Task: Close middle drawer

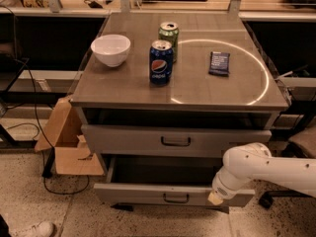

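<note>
The middle drawer (148, 193) is a grey metal drawer with a low front panel and a small dark handle (176, 198). It stands pulled out, with its dark inside showing. Above it the taller-fronted drawer (128, 140) is shut. The lowest drawer is hidden beneath the open one. My white arm (266, 167) reaches in from the right. My gripper (216, 197) is at the right part of the middle drawer's front panel, right of the handle; its white body and tan tip show.
On the cabinet top (118, 90) stand a white bowl (111, 49), a blue Pepsi can (161, 62), a green can (169, 34) and a dark packet (219, 63). An open cardboard box (66, 142) and cables lie on the floor at the left. A chair base is at the right.
</note>
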Controlling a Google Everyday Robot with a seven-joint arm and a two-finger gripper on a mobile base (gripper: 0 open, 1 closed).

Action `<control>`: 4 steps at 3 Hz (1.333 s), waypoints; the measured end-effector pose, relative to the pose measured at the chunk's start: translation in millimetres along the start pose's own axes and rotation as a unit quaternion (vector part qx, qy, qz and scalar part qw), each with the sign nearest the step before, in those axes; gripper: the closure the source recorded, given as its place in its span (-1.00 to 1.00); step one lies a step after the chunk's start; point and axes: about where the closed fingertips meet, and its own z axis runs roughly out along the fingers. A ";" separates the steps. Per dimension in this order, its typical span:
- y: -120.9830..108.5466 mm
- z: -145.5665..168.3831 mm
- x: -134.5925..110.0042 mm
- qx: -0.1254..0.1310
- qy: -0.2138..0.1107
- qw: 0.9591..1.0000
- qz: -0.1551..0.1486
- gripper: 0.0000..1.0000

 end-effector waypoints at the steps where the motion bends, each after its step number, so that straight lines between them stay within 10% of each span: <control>1: -1.0 -0.5 -1.0 0.001 -0.001 1.000 0.000 1.00; 4: -34.1 8.8 -41.2 0.024 -0.043 0.999 0.015 1.00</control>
